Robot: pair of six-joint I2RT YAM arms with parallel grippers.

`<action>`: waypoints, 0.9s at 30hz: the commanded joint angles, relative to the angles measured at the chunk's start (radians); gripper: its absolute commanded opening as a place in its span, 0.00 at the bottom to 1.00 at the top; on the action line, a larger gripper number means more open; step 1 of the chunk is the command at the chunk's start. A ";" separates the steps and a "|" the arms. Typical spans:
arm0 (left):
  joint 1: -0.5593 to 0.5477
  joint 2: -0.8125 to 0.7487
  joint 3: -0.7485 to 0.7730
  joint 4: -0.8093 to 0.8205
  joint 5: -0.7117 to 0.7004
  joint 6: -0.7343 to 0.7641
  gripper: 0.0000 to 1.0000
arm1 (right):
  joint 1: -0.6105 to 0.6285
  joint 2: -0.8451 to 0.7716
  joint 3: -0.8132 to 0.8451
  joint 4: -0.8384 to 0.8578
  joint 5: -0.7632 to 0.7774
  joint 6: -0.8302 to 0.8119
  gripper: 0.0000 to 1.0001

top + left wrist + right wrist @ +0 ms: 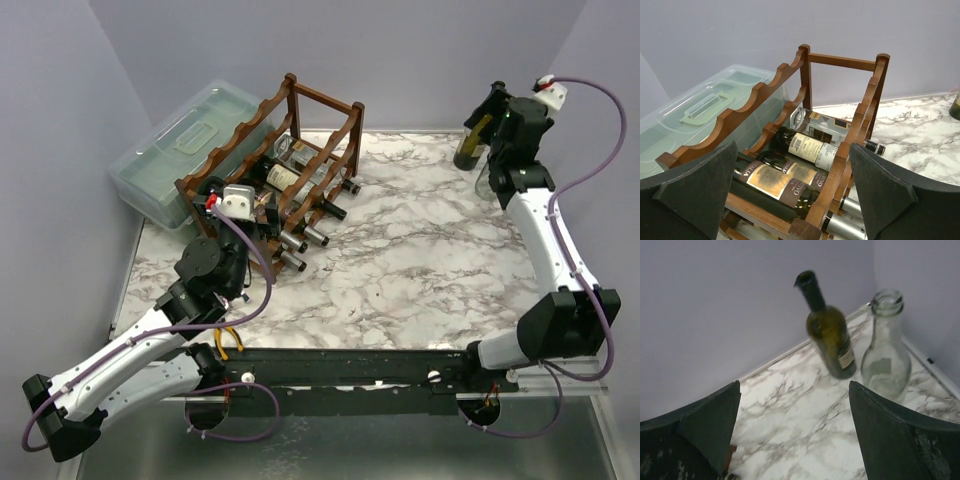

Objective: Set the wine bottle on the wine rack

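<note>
I see left fingers (695, 195) apart, empty, at the wine rack (300, 140). Right fingers (890, 435) apart, empty; green wine bottle (832, 337) stands tilted ahead in the table (400, 260) far right corner, beside clear bottle (886, 360).

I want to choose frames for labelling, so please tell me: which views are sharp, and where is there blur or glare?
Right wrist view: the green bottle is smeared by blur, the clear bottle beside it slightly soft. Left wrist view: sharp; labels inside the wine rack are partly readable. Top view: even light, soft shadows, no strong glare on the marble table.
</note>
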 commanded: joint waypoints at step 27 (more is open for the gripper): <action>-0.001 -0.008 0.028 -0.007 0.010 -0.009 0.94 | -0.147 0.868 0.998 -0.168 -0.043 -0.225 0.95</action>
